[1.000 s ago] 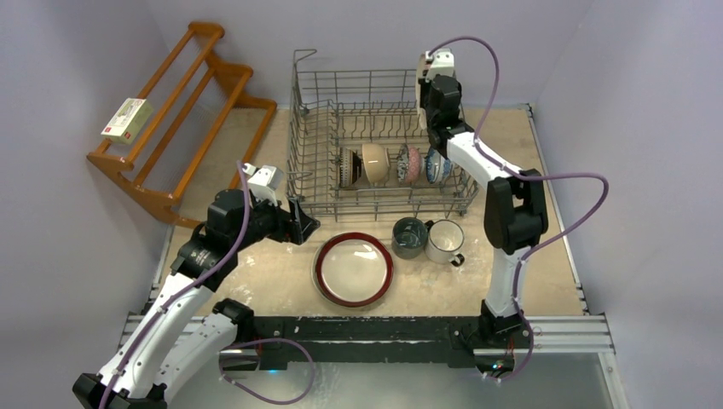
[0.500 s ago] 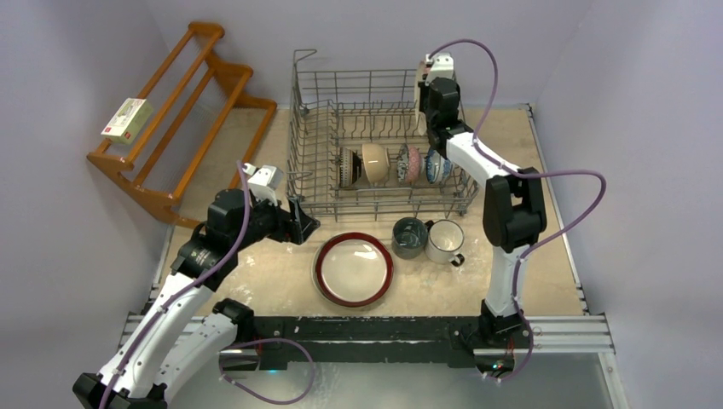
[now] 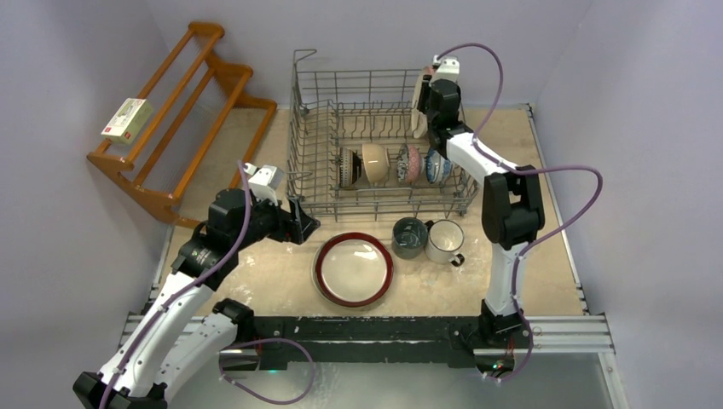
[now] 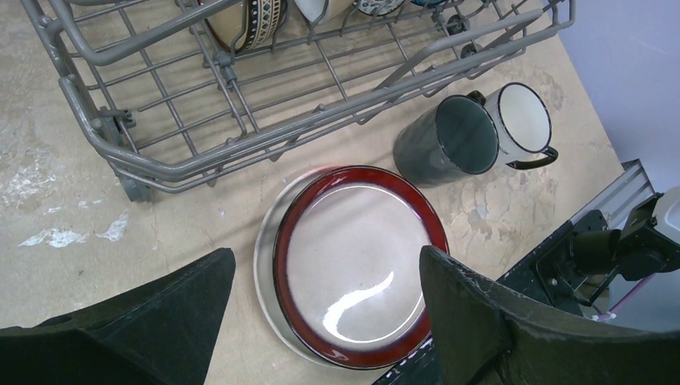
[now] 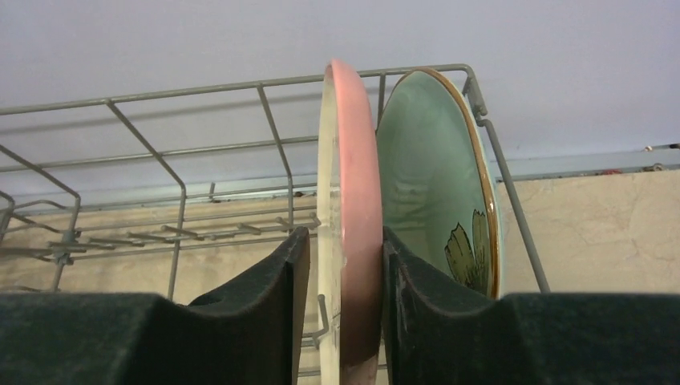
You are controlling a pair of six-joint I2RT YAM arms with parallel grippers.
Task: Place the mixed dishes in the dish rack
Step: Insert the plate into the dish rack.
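Right claw (image 5: 345,241) is opening on the upright pink plate (image 5: 353,144), rim between its 2 fingers.

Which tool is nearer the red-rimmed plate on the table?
Left. The left tool sits open just off the left edge of the red-rimmed plate. The right tool is at the far right corner of the dish rack, opening on a pink plate.
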